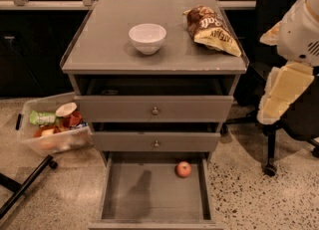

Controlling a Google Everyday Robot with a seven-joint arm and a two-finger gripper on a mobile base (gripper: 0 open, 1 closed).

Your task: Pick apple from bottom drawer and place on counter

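The small red-orange apple (183, 169) lies on the floor of the open bottom drawer (124, 194), near its back right corner. The drawer is pulled out at the foot of the cabinet. The grey counter (99, 45) tops the cabinet. The white and cream fingers of my gripper (291, 69) show at the right edge, level with the counter and well to the right of the apple. My gripper is open.
A white bowl (147, 37) and a chip bag (212, 29) sit on the counter. Two partly open drawers with knobs (155, 110) are above the open drawer. A clear bin of food packets (52, 129) stands on the floor at left. A black chair (284, 124) stands at right.
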